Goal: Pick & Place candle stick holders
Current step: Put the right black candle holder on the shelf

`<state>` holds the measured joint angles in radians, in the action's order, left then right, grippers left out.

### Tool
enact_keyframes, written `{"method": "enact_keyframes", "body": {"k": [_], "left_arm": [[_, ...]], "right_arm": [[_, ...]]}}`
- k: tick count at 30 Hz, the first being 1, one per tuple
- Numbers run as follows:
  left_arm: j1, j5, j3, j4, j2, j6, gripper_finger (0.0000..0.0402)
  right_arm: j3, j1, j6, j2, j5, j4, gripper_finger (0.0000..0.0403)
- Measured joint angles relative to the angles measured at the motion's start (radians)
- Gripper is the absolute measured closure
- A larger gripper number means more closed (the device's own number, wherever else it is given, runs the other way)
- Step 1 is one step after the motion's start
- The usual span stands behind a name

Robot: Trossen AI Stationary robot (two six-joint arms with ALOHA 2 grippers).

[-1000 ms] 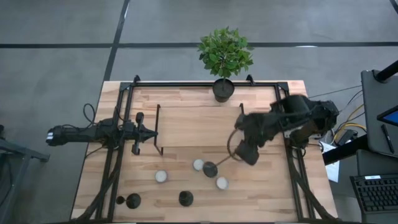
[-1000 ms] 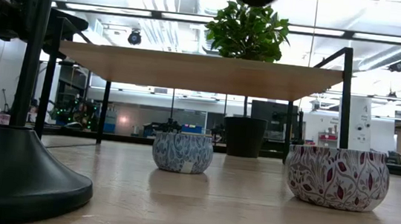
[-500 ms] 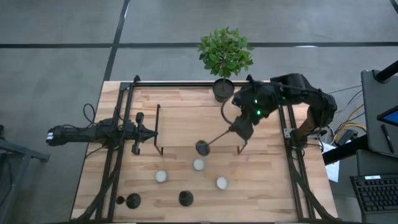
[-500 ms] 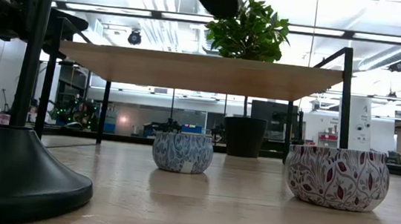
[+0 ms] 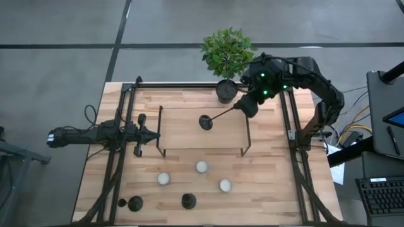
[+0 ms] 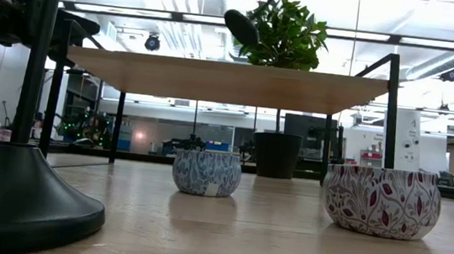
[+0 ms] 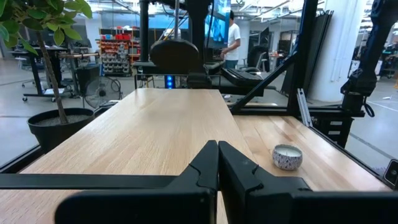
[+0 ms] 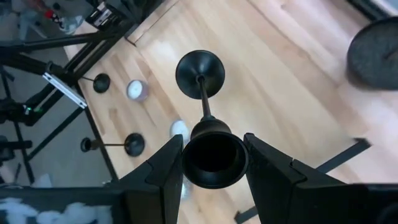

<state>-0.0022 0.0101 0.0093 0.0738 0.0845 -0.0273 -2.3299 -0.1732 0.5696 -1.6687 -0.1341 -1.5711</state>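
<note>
Right claw point(image 8: 214, 163) is pinching the cup end of one candle stick holder point(image 5: 214, 117), carrying it tilted in the air above the raised wooden shelf point(image 5: 183, 129) near the table point(image 5: 265, 189)'s far edge, disc base leading, beside the plant pot point(image 5: 226, 91). I judge it stiff metal, light but base-heavy, so held by the cup it may swing or slip on smooth paint; I'd rather grip low on the thin stem, just above the disc. Left claw point(image 7: 217, 163) waits pressed together at the table's left edge. Two more holders point(image 5: 188, 201) stand at the near edge, toward the left corner, with three tealights point(image 5: 201, 167) just beyond them.
</note>
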Motion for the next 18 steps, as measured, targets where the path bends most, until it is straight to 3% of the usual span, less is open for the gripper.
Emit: {"method": "enact_keyframes", "body": {"k": [12, 18], "left_arm": [[0.000, 0.000, 0.000, 0.000, 0.000, 0.000, 0.0392], [0.000, 0.000, 0.000, 0.000, 0.000, 0.000, 0.0392]], "right_arm": [[0.011, -0.033, -0.143, 0.056, 0.002, 0.001, 0.0261], [0.104, -0.029, -0.175, 0.129, 0.002, 0.001, 0.0261]]}}
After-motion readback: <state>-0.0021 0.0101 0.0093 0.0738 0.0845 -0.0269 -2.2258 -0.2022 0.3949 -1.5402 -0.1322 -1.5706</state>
